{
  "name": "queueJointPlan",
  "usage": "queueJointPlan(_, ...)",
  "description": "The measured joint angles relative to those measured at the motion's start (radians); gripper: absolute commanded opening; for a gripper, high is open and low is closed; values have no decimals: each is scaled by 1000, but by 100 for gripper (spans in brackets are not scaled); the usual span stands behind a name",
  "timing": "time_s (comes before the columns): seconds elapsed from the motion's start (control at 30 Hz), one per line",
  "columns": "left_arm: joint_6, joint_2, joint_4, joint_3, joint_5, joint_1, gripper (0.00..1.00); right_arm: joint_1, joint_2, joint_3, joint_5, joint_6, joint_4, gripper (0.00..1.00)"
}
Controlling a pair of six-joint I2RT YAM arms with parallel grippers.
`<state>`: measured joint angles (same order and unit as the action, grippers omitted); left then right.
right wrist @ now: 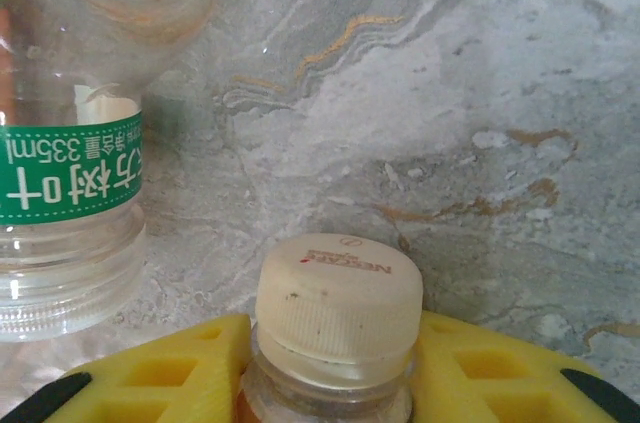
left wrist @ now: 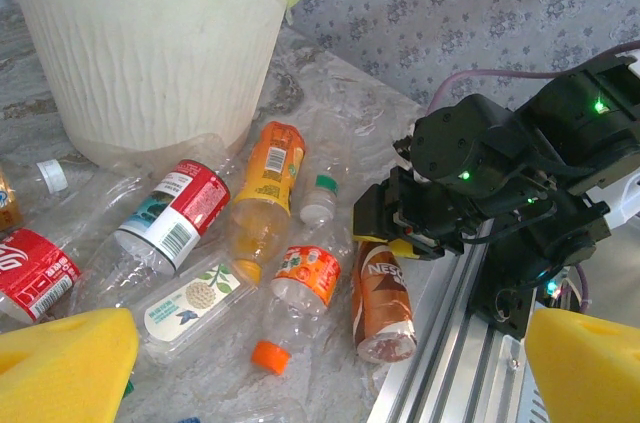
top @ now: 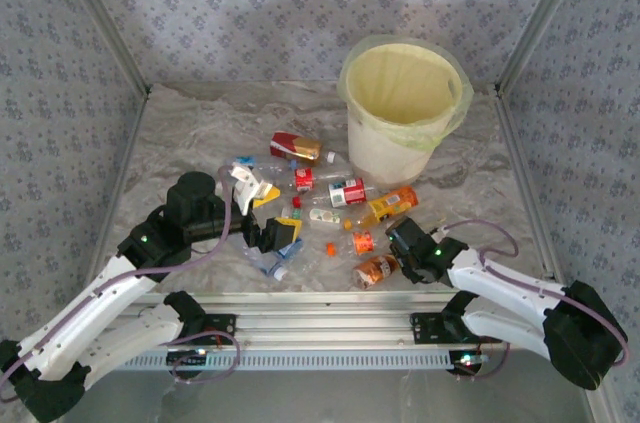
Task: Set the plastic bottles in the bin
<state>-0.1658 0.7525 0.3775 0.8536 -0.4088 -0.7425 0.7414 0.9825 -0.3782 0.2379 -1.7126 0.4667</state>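
The right pincer (top: 388, 256) is down at the near edge of the table (top: 200, 133), and its yellow pads (right wrist: 170, 373) sit tight against both sides of the neck of a brown bottle (top: 377, 270), just under the cream cap (right wrist: 338, 293). From where I stand that looks like a grip on the neck.

The bottle lies on its side. Its capped end points toward the right arm and its base points away, to the left along the table edge. A lift by the neck would probably leave the body hanging below the pads.

The bin (top: 385, 148) stands well apart from this bottle, at the back of the table and almost straight ahead of the right pincer. An orange bottle (top: 390, 205) lies on the table between the two. A clear bottle with a green band (right wrist: 70, 173) lies just beside the brown one, apart from the pads.

The right arm is plainly the nearer one for this bottle. The left pincer (top: 278, 235) hovers over the middle of the scattered bottles (top: 310, 193) with its pads wide apart and nothing between them.

The carry, I judge, is up and straight back, high enough to pass over the bin's rim.
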Motion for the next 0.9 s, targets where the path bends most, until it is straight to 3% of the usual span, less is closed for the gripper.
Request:
queueJointPlan(0.4,0,0,-8,0,-11,0,100,-88,-142,-31,64,116,114,40)
queueJointPlan(0.9,1,-13,-32,-22,-34,0,100,-148,-165,-363,186,645,226,35)
